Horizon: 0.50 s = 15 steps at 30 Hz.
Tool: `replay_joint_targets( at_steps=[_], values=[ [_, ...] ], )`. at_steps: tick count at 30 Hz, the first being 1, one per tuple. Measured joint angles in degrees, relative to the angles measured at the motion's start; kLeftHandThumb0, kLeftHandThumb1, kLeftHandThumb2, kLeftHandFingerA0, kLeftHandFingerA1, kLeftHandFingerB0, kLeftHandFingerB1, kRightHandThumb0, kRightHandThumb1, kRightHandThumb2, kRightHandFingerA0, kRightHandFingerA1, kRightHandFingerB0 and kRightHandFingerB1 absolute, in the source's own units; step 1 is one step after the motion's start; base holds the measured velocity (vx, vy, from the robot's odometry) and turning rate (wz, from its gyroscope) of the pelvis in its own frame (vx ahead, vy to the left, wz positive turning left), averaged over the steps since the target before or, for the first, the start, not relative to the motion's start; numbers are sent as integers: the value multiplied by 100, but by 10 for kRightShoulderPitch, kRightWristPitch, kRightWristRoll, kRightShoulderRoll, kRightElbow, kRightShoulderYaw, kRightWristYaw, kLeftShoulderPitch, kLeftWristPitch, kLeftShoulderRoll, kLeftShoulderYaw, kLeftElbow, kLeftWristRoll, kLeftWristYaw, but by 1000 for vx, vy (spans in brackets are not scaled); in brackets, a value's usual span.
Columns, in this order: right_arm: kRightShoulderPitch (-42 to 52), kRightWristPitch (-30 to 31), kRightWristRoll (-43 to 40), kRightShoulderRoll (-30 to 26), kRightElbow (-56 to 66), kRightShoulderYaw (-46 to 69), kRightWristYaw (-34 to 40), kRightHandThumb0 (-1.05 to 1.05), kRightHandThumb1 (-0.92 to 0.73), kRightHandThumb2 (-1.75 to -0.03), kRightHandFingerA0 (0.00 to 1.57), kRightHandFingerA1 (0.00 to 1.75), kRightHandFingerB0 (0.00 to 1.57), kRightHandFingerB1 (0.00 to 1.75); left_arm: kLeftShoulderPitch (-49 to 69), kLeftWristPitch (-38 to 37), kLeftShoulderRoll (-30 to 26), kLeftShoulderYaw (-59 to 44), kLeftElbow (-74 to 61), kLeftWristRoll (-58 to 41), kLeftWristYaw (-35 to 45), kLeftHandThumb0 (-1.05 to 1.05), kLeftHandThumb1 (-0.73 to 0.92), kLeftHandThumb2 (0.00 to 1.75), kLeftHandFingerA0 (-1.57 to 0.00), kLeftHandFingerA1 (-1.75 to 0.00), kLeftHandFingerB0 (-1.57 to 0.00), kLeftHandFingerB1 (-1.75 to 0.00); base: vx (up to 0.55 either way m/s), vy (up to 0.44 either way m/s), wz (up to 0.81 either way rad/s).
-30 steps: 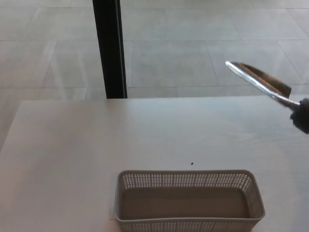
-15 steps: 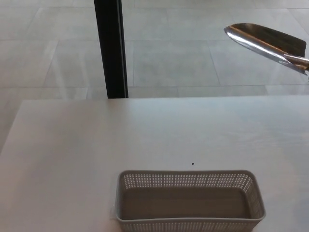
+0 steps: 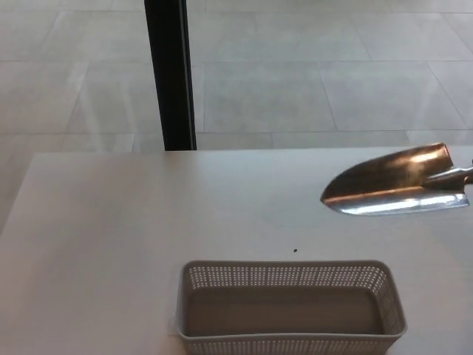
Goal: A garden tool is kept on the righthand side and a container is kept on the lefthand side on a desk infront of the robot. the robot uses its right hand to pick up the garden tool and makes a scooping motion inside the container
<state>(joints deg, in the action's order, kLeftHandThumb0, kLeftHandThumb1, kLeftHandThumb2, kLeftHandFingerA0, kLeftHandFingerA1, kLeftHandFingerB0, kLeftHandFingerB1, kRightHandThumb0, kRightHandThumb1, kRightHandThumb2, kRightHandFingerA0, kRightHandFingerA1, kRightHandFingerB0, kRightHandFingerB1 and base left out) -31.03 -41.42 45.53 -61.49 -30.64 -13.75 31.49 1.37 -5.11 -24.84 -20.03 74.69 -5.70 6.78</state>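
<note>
The worktop (image 3: 111,222) is seen pale and wide, with a tiled floor (image 3: 295,74) and a black post (image 3: 170,74) behind it. A grey perforated basket (image 3: 290,307) is set at the near edge. The trowel (image 3: 392,185) is seen at the right, blade pointing left, apparently above the surface. The right hand's fingers are gripping the trowel.

Pale tiled floor (image 3: 295,74), black post (image 3: 169,74), white desk (image 3: 111,222)
</note>
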Motion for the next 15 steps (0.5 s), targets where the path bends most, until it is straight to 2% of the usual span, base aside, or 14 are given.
replay_joint_targets(
  at_steps=[2,3,4,5,6,7,8,10,11,13,14,15],
  values=[
    [5,-17,18,-21,10,-9,9,-29,-55,-74,91,172,77,140,0,0,-3,1,-1,0,1,-58,61,59,-73,-80,-66,-51,0,0,0],
    [9,-24,26,-31,15,-13,14,-30,-51,-72,98,169,87,120,0,0,-4,1,-1,0,1,-53,59,58,-68,-75,-63,-49,0,0,0],
    [11,-32,35,-39,20,-16,20,-31,-52,-72,100,170,87,116,0,0,-5,1,-2,0,2,-50,58,58,-72,-79,-63,-48,0,0,0],
    [13,-38,44,-46,23,-19,26,-27,-52,-77,96,170,83,128,0,0,-6,1,-3,0,3,-46,57,57,-73,-79,-61,-47,0,0,0],
    [15,-41,51,-50,27,-20,32,-27,-53,-73,96,168,86,117,0,0,-7,1,-3,0,4,-47,57,57,-68,-74,-59,-47,0,0,0],
    [17,-47,62,-57,33,-22,40,-27,-53,-73,96,168,86,117,0,0,-9,0,-4,0,7,-47,57,57,-68,-74,-59,-47,0,0,0],
    [18,-51,68,-61,36,-23,46,-28,-51,-66,94,164,94,93,0,0,-10,0,-5,0,8,-48,58,57,-68,-76,-58,-45,0,0,0],
    [18,-62,84,-72,42,-25,60,-27,-49,-68,94,165,93,99,1,-2,-14,-1,-6,0,12,-49,58,58,-66,-72,-57,-45,0,0,0],
    [18,-69,92,-79,44,-25,67,-27,-51,-67,93,165,91,107,1,-4,-17,-1,-6,0,14,-49,56,57,-69,-79,-61,-47,0,0,0],
    [18,-80,107,-89,43,-26,81,-27,-50,-68,96,165,93,110,1,-6,-21,-3,-6,-1,17,-50,58,57,-70,-84,-60,-46,0,0,0],
    [17,-84,113,-90,43,-28,87,-28,-51,-70,94,166,91,112,1,-6,-22,-4,-6,-1,17,-52,59,57,-66,-79,-59,-46,0,0,0],
    [15,-88,120,-90,42,-30,95,-36,-43,-93,121,132,92,107,1,-7,-23,-4,-6,0,18,-53,59,58,-67,-74,-59,-45,0,0,0]
  ],
)
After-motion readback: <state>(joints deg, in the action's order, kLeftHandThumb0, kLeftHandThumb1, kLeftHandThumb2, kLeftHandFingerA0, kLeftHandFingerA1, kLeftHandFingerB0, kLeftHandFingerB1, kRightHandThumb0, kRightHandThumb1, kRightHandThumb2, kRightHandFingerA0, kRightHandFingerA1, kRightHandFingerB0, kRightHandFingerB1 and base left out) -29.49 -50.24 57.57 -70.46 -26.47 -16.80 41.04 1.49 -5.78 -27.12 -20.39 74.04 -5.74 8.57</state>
